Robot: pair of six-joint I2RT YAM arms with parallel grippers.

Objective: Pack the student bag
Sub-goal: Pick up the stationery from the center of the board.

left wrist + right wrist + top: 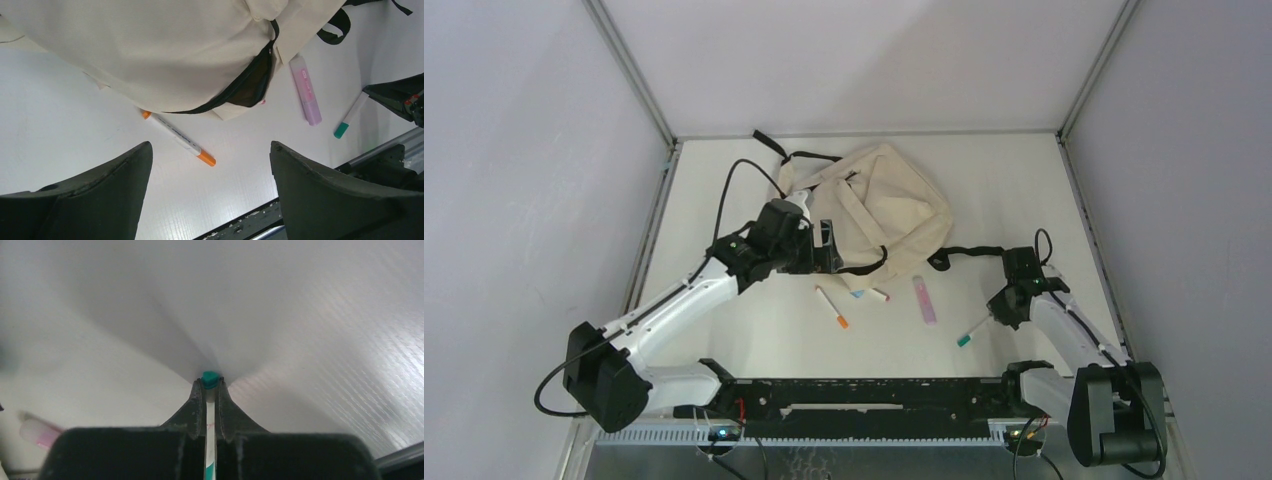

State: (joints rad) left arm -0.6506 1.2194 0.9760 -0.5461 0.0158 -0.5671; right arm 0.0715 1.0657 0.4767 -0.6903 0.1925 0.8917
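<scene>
A large soft cream-beige fabric backpack (pixel 884 205) lies slumped on its side toward the far middle of the white desk (pixel 754 345), its cloth rumpled and folded over itself. Its black zip opening (pixel 250 85) on the near edge gapes part-way, dark inside. One black strap (pixel 774 147) loops off at the far left corner. Another black strap (pixel 969 253) trails flat across the desk to the right.

White table (pixel 1004 190) with cream student bag (pixel 884 215), orange-tipped pen (pixel 832 308) and pink highlighter (pixel 925 299) just beside it
</scene>
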